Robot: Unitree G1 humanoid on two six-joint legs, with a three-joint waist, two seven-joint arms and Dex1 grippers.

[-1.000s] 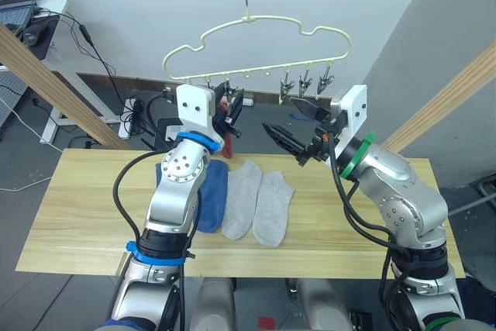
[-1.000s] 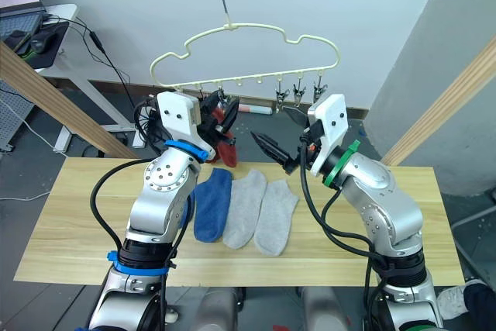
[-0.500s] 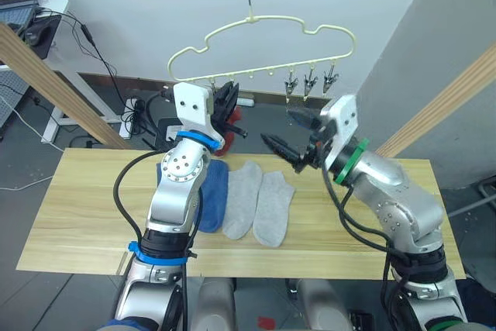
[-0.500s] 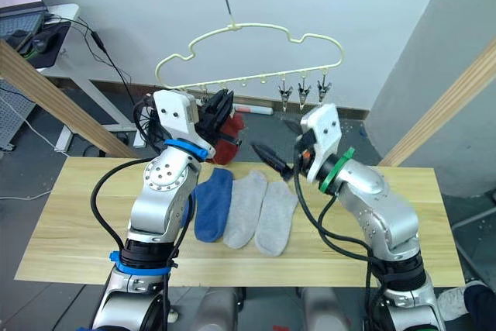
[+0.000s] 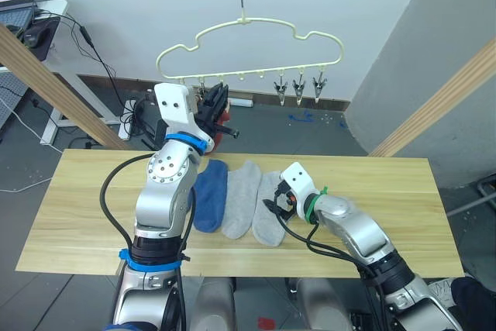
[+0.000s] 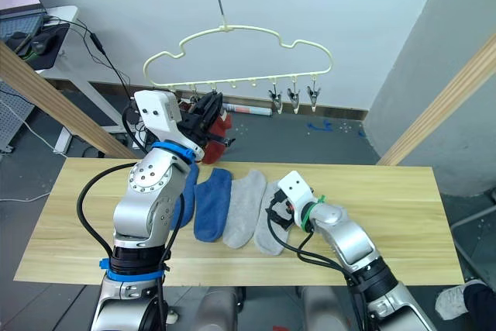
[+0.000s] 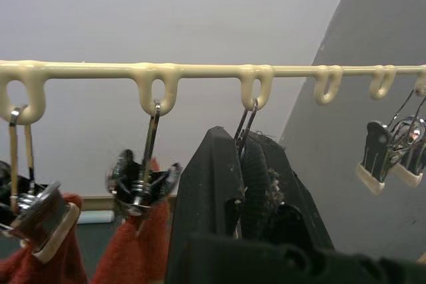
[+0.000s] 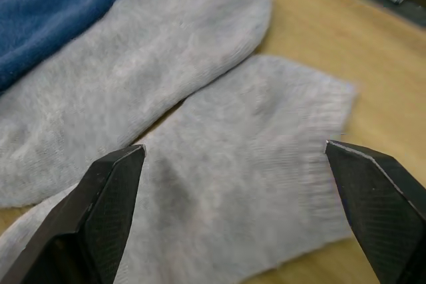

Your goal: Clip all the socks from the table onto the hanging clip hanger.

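The cream clip hanger [image 5: 248, 22] hangs above the table's [image 5: 77, 207] far edge. Two rust red socks [image 7: 133, 251] hang from its left clips. My left gripper [image 7: 243, 141] is raised to the row and shut on the clip beside them. On the table lie two blue socks [image 6: 211, 203] and two light grey socks [image 5: 242, 199] side by side. My right gripper [image 8: 233, 147] hovers low over the right grey sock [image 8: 266, 184], open wide, with a finger on either side of it.
Three free clips [image 5: 298, 91] hang at the hanger's right end. Slanted wooden poles [image 5: 54, 83] [image 5: 434, 98] flank the table. A desk [image 5: 46, 17] with cables stands at the back left. Bare tabletop lies to the left and right of the socks.
My right arm has dropped from beside the hanger to the right grey sock on the table, still open. The left gripper stays at the clips. The hanger has swung slightly.
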